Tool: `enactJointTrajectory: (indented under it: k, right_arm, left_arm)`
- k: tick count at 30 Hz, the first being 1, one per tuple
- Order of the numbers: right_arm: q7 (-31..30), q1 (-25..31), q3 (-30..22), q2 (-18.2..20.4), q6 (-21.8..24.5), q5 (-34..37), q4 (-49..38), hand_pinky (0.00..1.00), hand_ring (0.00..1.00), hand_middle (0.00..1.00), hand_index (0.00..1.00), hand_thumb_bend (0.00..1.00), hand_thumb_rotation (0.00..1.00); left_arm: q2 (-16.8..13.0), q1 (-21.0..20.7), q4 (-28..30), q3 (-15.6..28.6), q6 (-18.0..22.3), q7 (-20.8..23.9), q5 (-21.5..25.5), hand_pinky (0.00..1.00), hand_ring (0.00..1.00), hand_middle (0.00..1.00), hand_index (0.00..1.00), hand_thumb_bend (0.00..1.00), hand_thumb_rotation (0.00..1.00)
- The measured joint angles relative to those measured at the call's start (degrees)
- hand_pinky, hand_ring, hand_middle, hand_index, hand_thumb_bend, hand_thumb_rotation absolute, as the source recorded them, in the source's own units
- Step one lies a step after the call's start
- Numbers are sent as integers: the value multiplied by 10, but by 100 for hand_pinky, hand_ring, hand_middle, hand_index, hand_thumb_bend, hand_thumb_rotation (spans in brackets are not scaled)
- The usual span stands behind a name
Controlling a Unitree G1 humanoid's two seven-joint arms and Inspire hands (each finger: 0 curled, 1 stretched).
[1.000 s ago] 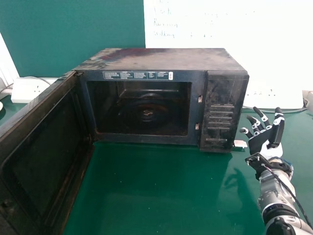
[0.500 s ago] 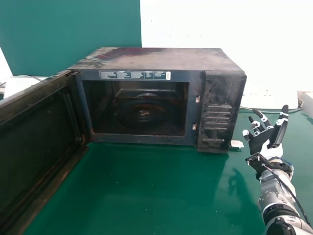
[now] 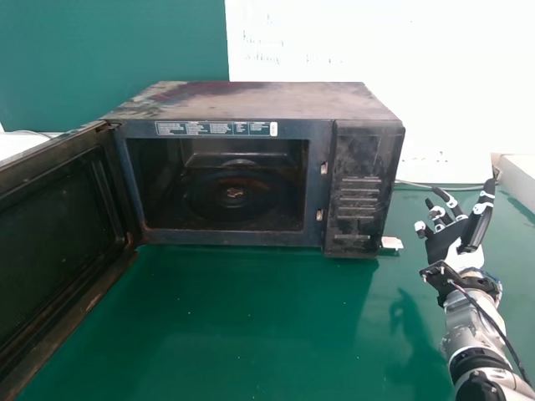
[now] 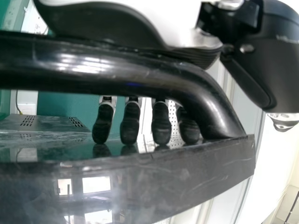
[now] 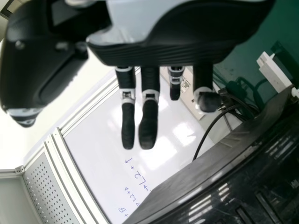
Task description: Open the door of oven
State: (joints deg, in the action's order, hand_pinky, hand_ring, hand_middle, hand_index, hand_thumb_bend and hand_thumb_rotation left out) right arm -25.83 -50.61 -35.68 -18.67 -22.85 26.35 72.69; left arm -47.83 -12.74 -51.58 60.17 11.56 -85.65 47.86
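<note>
— With the door (image 3: 52, 234) standing wide out to the robot's left, what should that left hand (image 4: 112, 21) be doing?

— Easing it round, I'd say! Its fingers are hooked behind the handle (image 4: 117, 74), so the pull should follow the hinge's arc, smooth and level, no yanking that might drag the oven (image 3: 259, 98) across the green table (image 3: 242, 326). Opening looks all but done; then uncurl and slip clear without nudging the door shut.

— And the right hand (image 3: 451, 238)?

— Relaxed and open, beside the oven, gripping nothing. It could brace the body if things slide.

— What's inside?

— A grimy cavity, with a round base (image 3: 216, 200) and a small hub (image 3: 235, 193) at its middle!
</note>
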Motion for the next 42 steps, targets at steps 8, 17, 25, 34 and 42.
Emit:
enactJointTrajectory:
  k: [8,17,25,34,42]
  right_arm:
    - [0,0,0,0,0,0,0,86,94,100,99,100,76]
    - [0,0,0,0,0,0,0,85,94,100,99,100,76]
    - [0,0,0,-11,0,0,0,84,94,100,100,100,77]
    - [-3,0,-1,-13,0,0,0,84,94,100,100,100,77]
    - [-3,0,-1,-13,0,0,0,84,94,100,100,100,77]
  left_arm:
    - [37,-18,18,17,2,36,0,10,19,33,39,96,41]
    - [58,-132,95,112,97,264,61,1,7,21,40,83,50]
    - [-38,-169,273,160,233,370,75,1,8,21,43,78,53]
    - [-11,-144,286,153,240,397,88,1,8,22,43,78,53]
    - [-11,-140,288,146,247,399,90,1,8,22,43,78,53]
